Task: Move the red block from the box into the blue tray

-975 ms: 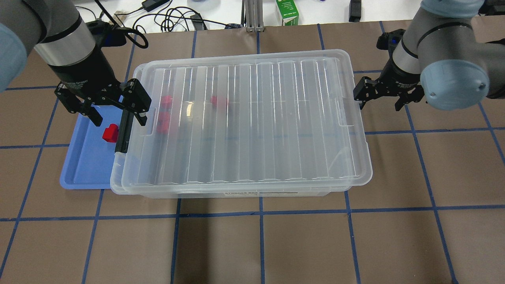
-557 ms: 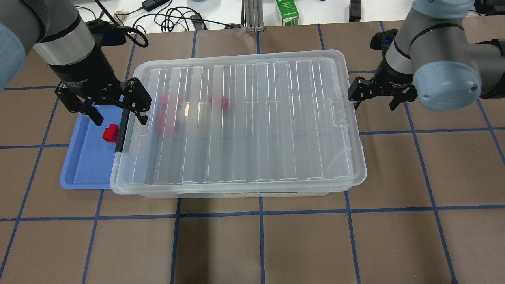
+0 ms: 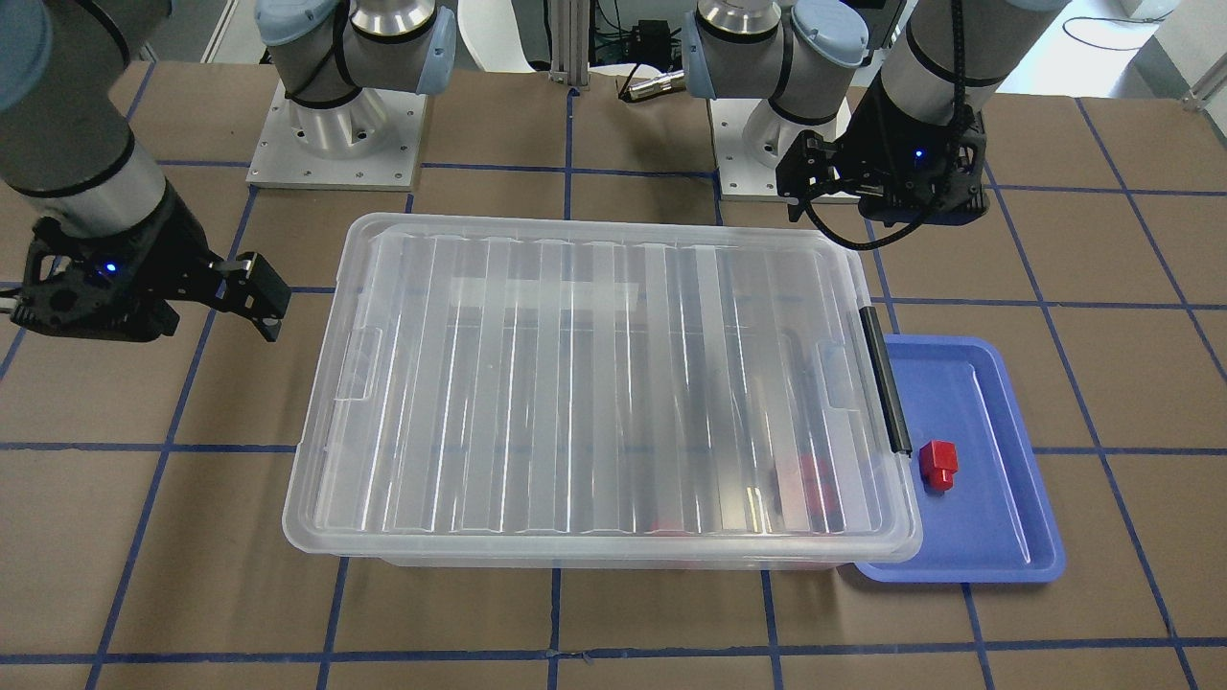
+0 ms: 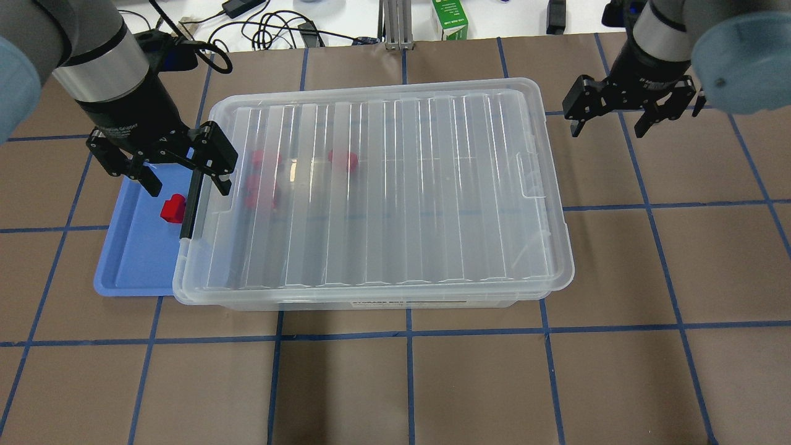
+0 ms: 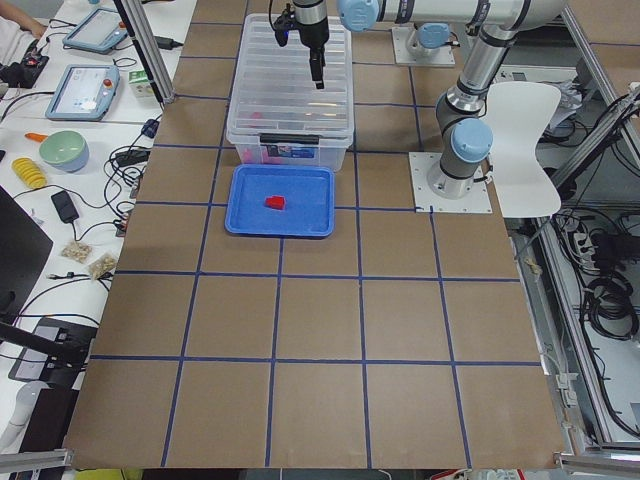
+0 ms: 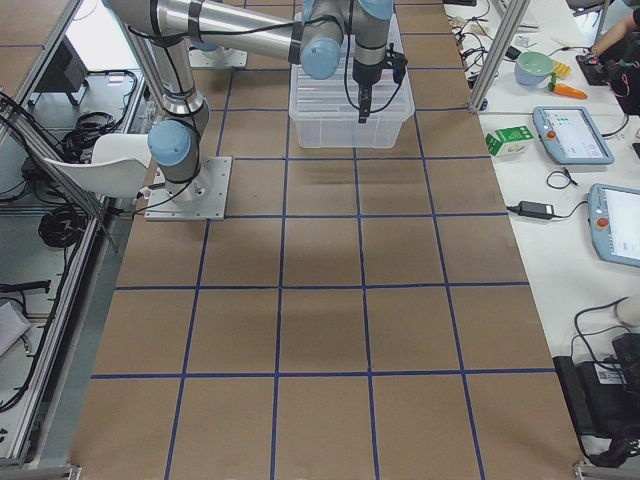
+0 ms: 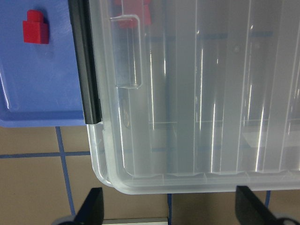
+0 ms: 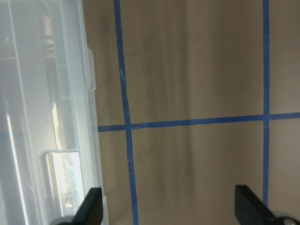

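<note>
Right tool withdrawn, box label illegible

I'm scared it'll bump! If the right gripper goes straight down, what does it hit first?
Probably the bare table: the wrist view of the right gripper shows only table between its fingertips, the box close beside.

Large translucent clear plastic bin with a clear lid ribbed in parallel bands. Black bar latch on one end. Beside that end, a shallow blue plastic tray bearing a small bright red plastic block. Blurred red pieces show through the lid. Under the bin, a brown tabletop gridded with blue lines.
</note>
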Controlling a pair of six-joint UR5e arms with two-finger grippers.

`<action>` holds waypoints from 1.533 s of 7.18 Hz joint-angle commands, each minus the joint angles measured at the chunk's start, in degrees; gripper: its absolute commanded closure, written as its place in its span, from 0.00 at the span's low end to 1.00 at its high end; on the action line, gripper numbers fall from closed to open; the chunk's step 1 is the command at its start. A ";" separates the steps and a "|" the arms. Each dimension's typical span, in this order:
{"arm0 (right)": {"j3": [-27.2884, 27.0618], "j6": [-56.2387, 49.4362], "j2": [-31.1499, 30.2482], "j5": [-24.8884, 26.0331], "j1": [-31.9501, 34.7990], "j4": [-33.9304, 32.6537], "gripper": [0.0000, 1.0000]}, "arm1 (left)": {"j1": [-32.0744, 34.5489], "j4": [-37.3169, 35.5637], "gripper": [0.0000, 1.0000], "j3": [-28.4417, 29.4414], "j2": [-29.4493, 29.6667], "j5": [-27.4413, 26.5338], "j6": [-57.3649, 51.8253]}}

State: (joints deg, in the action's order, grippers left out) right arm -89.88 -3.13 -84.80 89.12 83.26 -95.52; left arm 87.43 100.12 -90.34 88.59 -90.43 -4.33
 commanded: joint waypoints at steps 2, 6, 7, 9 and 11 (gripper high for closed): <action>3.84 1.19 -5.45 -0.62 0.33 8.33 0.00 | -0.33 -0.28 0.00 -0.01 0.00 -0.10 -0.07; 2.60 1.90 -4.93 0.61 7.09 4.55 0.00 | -0.59 -0.28 0.00 -0.10 0.53 0.08 -0.07; 2.51 1.99 -4.93 0.35 7.09 3.85 0.00 | -0.51 -0.28 0.00 -0.10 0.62 0.08 0.02; 2.51 1.99 -5.02 0.61 7.09 4.02 0.00 | -0.50 -0.28 0.00 -0.10 0.44 0.08 -0.07; 2.51 1.99 -5.02 0.61 7.09 4.02 0.00 | -0.50 -0.28 0.00 -0.10 0.36 -0.01 -0.42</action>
State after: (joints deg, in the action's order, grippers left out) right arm -87.36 -1.14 -89.81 89.72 90.35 -91.54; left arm 86.92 99.84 -90.48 89.02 -90.41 -4.59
